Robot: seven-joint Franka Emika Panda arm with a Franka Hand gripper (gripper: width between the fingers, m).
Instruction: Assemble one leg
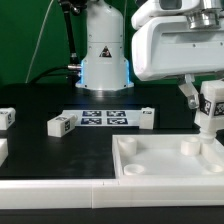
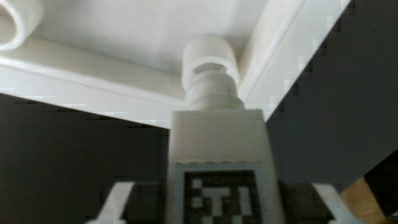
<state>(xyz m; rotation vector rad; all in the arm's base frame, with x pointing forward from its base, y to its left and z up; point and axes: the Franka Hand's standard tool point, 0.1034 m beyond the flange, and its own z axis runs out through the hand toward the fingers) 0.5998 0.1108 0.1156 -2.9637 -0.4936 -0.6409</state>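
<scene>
**Desk:** The gripper [image 1: 207, 108] is hanging over the white tray [image 1: 165, 172] at the exterior view's right. What are the fingers [image 2: 121, 205] doing?

**Photographer:** They are clamping the leg [image 1: 209, 103] by its tagged block, one finger on each flank, drawn in narrow to the block's width. The tag is facing the wrist camera.

**Desk:** Which way is the leg running from them?

**Photographer:** Straight out past the fingertips. Its long axis is lying in line with the fingers. The tagged end is sitting between them, and the ribbed round tip is pointing away from them, down at the tray.

**Desk:** Is that tip sitting over a socket?

**Photographer:** That is what the coming move is turning on. In the exterior view a round socket [image 1: 188, 148] is showing just beside the tip, toward that view's left, not plainly beneath it. In the wrist view the tip is showing against the mouth of a round socket in the tray's corner, with a curved rim [image 2: 27, 30], possibly that socket, off to one side of the fingers. The tip appears to be hovering clear of the tray, apart from it. My reading is that the tip is already lined up with the corner socket for lowering, though I cannot tell how far.

**Desk:** And the rest?

**Photographer:** Spare legs [image 1: 62, 125] are lying on the black table [image 1: 60, 158], well apart from the fingers and near the marker board [image 1: 105, 117].
</scene>
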